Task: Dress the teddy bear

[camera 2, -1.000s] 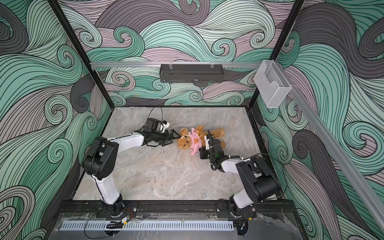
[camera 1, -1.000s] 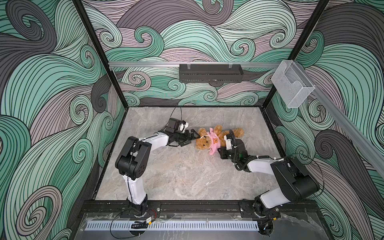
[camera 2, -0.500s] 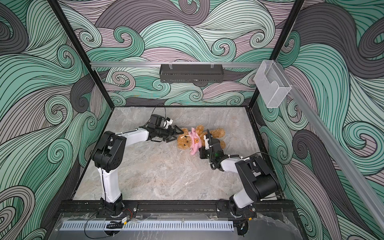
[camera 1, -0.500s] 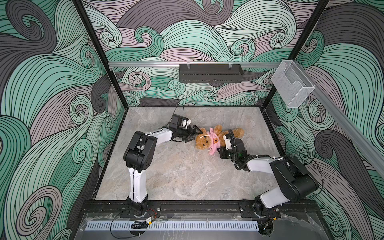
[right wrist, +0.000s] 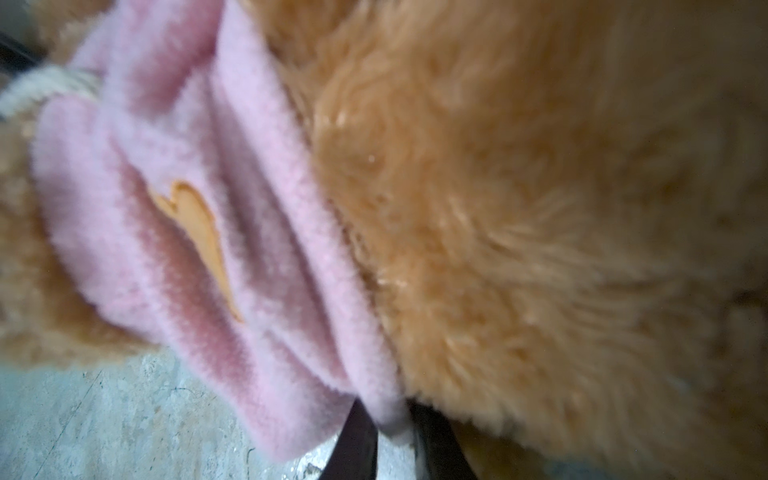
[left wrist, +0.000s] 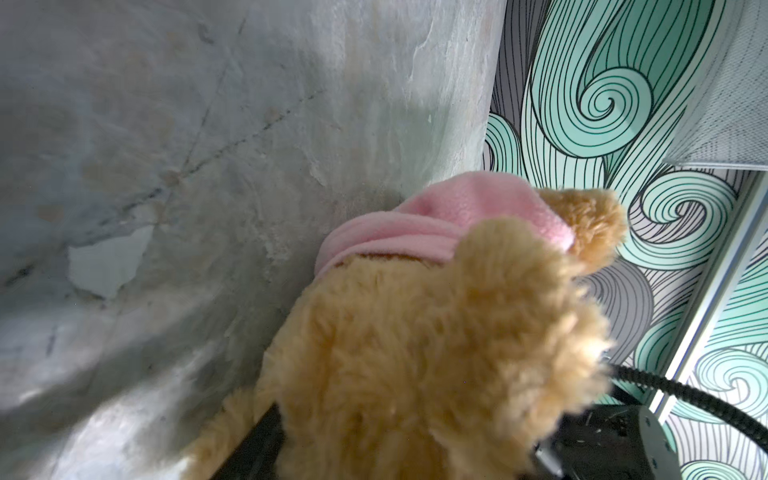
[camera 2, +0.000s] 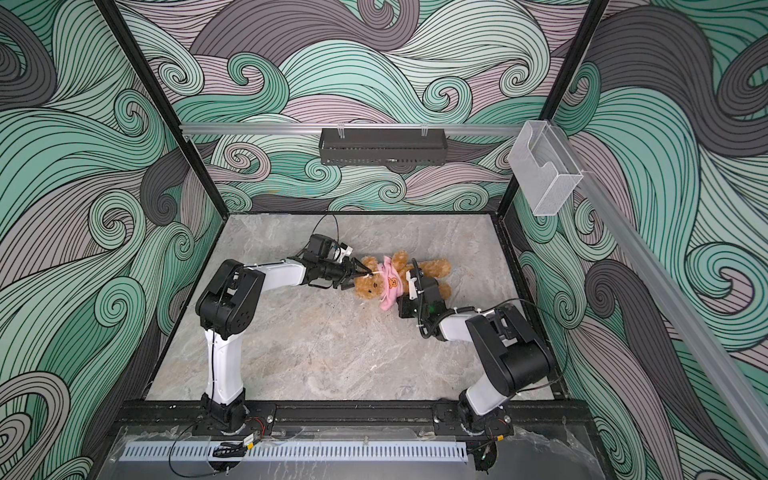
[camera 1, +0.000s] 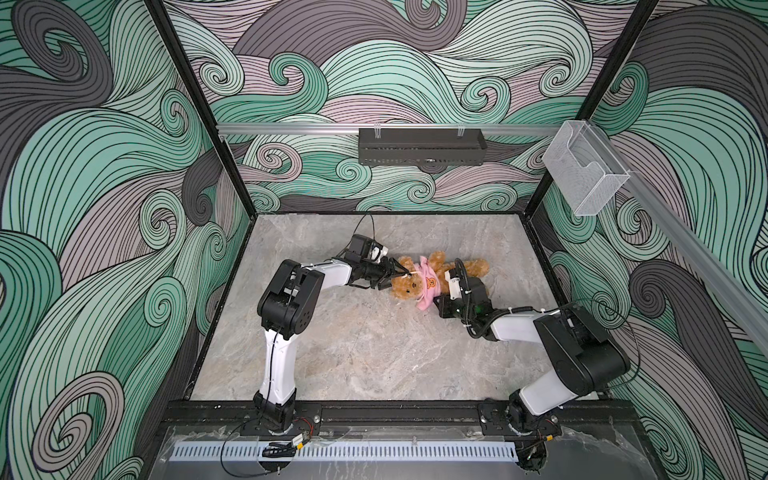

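Since a second ago the left arm (camera 1: 328,276) has drawn its elbow in toward the middle. The left claw (camera 1: 392,277), which stood a gap short of the toy with its jaws wide, now sits at the head of the teddy bear (camera 1: 409,286). The right arm (camera 1: 515,326), the bear and its clothing lie as they did.

One grey marbled surface (camera 1: 353,353) carries everything. Two arms reach over it from the near rail, one from each side.

One bear lies on its back in the far half of the surface, near the middle, between the two claws. Its head points toward the left arm and its legs toward the right wall.

One pink fleece garment (camera 1: 428,291) is bunched round its chest, and a paw sticks out of the far sleeve.

There are two claws. The left one's jaws stand partly apart about the top of the head. The left wrist view shows fur filling the space above one dark finger (left wrist: 257,444). Whether they press the head I cannot tell. The right claw (right wrist: 390,432) is hidden under its wrist in both top views. The right wrist view shows it narrow, with two dark fingers (right wrist: 357,440) pinching the garment's hem beside the bare belly.

One orange bear-face patch (camera 1: 431,282) sits on the garment's front.
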`<state>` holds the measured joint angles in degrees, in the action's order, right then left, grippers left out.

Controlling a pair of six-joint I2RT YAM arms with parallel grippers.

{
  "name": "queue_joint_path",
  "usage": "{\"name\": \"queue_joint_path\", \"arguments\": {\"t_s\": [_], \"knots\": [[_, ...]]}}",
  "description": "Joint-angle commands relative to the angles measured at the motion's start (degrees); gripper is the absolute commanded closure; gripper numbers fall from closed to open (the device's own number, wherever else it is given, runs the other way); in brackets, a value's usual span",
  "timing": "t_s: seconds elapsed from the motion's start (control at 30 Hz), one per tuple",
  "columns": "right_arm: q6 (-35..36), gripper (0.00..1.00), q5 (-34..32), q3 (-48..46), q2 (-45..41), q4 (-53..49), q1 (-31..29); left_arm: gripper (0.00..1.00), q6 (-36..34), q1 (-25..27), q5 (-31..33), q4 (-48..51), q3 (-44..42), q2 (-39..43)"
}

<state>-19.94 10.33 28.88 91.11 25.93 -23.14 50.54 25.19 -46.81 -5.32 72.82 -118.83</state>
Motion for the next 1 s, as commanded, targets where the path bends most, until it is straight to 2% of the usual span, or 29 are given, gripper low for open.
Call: {"name": "queue_joint_path", "arguments": {"t_s": [0.0, 0.17, 0.33, 0.47, 0.53, 0.6, 0.67, 0.77, 0.97], "knots": [[1.07, 0.81, -0.82, 0.74, -0.46, -1.83, 0.54, 0.50, -0.63, 0.44, -1.17, 0.25, 0.44, -0.94], [2.61, 0.74, -2.77, 0.22, -5.91, -7.11, 1.96, 0.67, -4.60, -0.16, -1.57, 1.89, -0.27, 0.82], [4.64, 0.64, -1.96, 0.43, -17.18, -16.20, 3.24, 0.83, -10.99, -1.17, -2.44, 4.65, -0.75, 3.09], [5.88, 0.56, 3.74, 2.46, -23.81, -22.77, 6.35, 0.95, -16.40, -1.21, -2.45, 7.47, -0.82, 4.77], [5.27, 0.54, 10.96, 5.22, -23.63, -24.02, 8.13, 1.00, -17.54, -1.22, -2.65, 7.35, -1.22, 5.31], [3.83, 0.55, 16.03, 8.36, -21.33, -24.48, 8.27, 1.00, -18.08, -1.20, -2.84, 7.09, -1.52, 5.61], [1.15, 0.62, 18.22, 10.73, -18.68, -23.40, 8.21, 1.00, -18.59, -1.17, -2.85, 7.28, -1.54, 5.71], [-2.28, 0.72, 18.12, 11.47, -15.73, -18.03, 7.87, 1.00, -18.76, -1.11, -2.61, 7.58, -1.56, 5.86], [-0.97, 0.75, 13.79, 13.76, -9.80, -17.08, 4.60, 1.00, -18.68, -0.84, -2.32, 7.91, -1.89, 6.39]]}}
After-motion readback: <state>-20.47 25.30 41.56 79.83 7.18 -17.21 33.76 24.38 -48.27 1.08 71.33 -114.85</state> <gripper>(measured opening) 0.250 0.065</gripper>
